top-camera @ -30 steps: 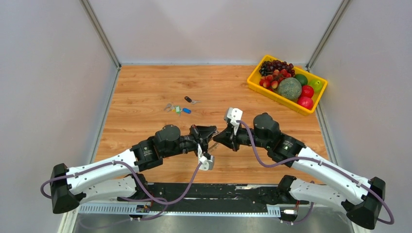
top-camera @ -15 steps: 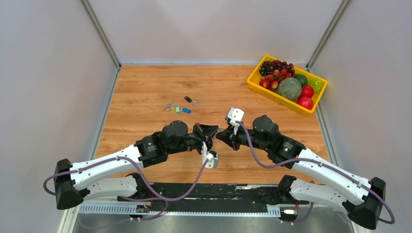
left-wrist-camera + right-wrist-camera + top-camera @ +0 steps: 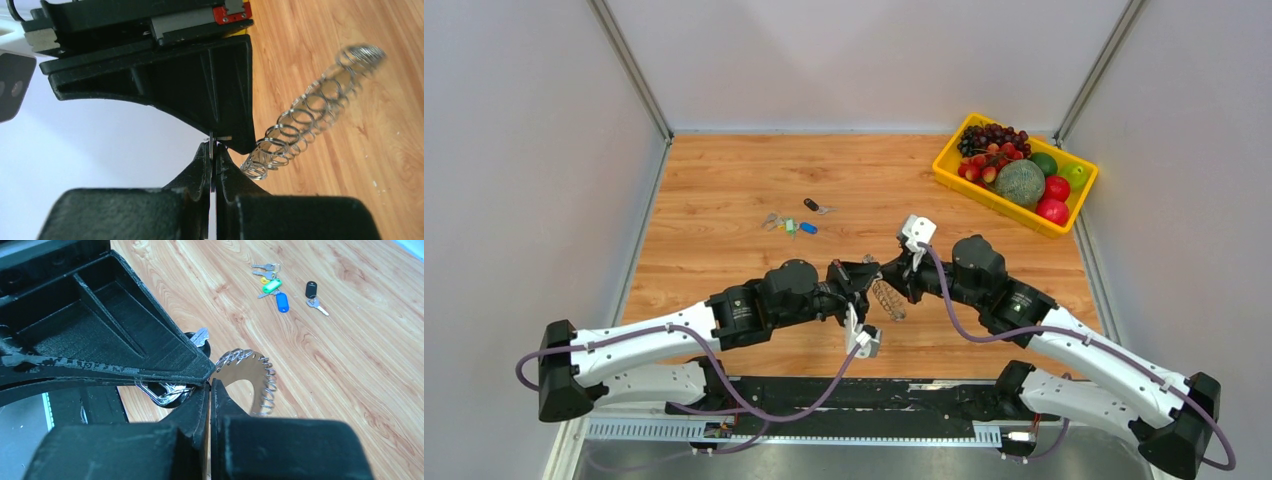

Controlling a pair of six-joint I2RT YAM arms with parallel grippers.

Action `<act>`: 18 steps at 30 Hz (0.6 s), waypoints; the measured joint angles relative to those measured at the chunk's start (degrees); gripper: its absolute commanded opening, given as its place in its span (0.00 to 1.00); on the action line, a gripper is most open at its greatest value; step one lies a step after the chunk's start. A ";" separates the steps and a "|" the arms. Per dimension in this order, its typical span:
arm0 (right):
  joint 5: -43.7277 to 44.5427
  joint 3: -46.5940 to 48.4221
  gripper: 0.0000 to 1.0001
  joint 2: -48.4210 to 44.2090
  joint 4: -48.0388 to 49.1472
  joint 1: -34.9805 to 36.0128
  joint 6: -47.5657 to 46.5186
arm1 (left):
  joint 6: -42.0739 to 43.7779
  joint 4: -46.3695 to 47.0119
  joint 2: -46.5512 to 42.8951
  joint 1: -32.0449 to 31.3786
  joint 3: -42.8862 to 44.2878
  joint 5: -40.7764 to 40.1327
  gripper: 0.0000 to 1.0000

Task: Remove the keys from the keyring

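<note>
The two arms meet tip to tip over the middle of the wooden bench (image 3: 724, 190). The left pincer (image 3: 212, 152) is squeezed shut, and a thin bit of wire at the end of the keyring (image 3: 886, 299) shows between its fingers. The right pincer (image 3: 210, 386) is squeezed shut too. The ring's end sits right at its tips, but I cannot tell if it grips the ring. The keyring looks like a long silver spring bent in a curve. It hangs in the air, off the bench, just under the spot where the two pincers meet. One silver key (image 3: 200, 336) pokes out from behind the left pincer. Some loose keys (image 3: 788, 224) with green and blue tags lie farther back on the bench, and a black-headed key (image 3: 812, 205) lies near them. A yellow box (image 3: 944, 172) of fruit sits in the far right corner.
</note>
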 measured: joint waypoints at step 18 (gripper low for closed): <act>10.19 -3.72 0.00 -3.28 1.64 -6.49 4.26 | -37.48 10.40 8.17 9.55 11.23 -27.98 0.00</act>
